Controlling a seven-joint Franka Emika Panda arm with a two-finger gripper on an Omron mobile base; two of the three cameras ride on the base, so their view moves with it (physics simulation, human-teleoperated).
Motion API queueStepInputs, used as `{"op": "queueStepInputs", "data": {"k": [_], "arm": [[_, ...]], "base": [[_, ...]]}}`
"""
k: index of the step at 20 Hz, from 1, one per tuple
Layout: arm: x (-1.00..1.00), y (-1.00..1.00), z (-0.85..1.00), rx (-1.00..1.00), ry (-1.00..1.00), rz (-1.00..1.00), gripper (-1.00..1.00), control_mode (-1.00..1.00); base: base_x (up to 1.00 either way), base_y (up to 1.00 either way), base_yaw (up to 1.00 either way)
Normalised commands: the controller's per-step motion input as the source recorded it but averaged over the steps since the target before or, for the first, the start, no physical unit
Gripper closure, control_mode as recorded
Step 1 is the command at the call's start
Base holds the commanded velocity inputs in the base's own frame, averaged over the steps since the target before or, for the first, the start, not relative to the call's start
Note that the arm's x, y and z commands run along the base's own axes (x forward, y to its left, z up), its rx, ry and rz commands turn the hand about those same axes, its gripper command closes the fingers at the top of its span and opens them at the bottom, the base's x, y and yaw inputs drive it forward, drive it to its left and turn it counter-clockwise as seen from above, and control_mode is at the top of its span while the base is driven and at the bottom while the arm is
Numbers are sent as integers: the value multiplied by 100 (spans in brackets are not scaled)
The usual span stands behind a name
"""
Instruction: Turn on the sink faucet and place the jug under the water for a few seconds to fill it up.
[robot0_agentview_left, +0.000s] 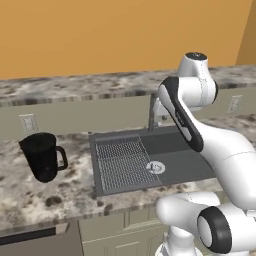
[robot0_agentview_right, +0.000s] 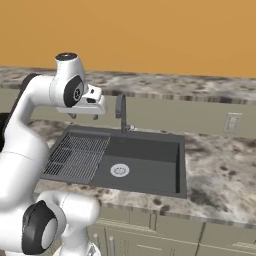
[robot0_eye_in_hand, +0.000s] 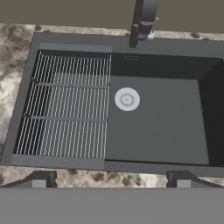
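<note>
The black glossy jug (robot0_agentview_left: 44, 156) stands upright on the counter left of the sink (robot0_agentview_left: 185, 161), handle toward the basin. The dark gooseneck sink faucet (robot0_agentview_left: 151, 113) (robot0_agentview_right: 121, 112) rises behind the basin, and no water runs from it. My gripper (robot0_agentview_right: 84, 117) hangs open and empty above the sink's ribbed rack side (robot0_agentview_right: 75, 155), a little left of the faucet. In the hand view the gripper (robot0_eye_in_hand: 111, 181) looks down into the sink (robot0_eye_in_hand: 166, 124), with the silver drain (robot0_eye_in_hand: 127, 99) near the middle and the faucet base (robot0_eye_in_hand: 142, 24) at the top.
Speckled stone counter (robot0_agentview_right: 220, 165) surrounds the sink on both sides. Wall outlets (robot0_agentview_left: 28, 122) (robot0_agentview_right: 232, 122) sit on the beige backsplash. My own arm (robot0_agentview_left: 200, 135) crosses over the right end of the sink in the left base view. Cabinet fronts (robot0_agentview_right: 165, 235) run below the counter edge.
</note>
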Motion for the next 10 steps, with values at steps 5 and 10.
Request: {"op": "queueStepInputs", "data": {"k": [5,10], "arm": [[0,0,0,0,0,0,-100,100],[0,0,0,0,0,0,-100,100]], "base": [[0,-41,-4],[1,-24,0]]}}
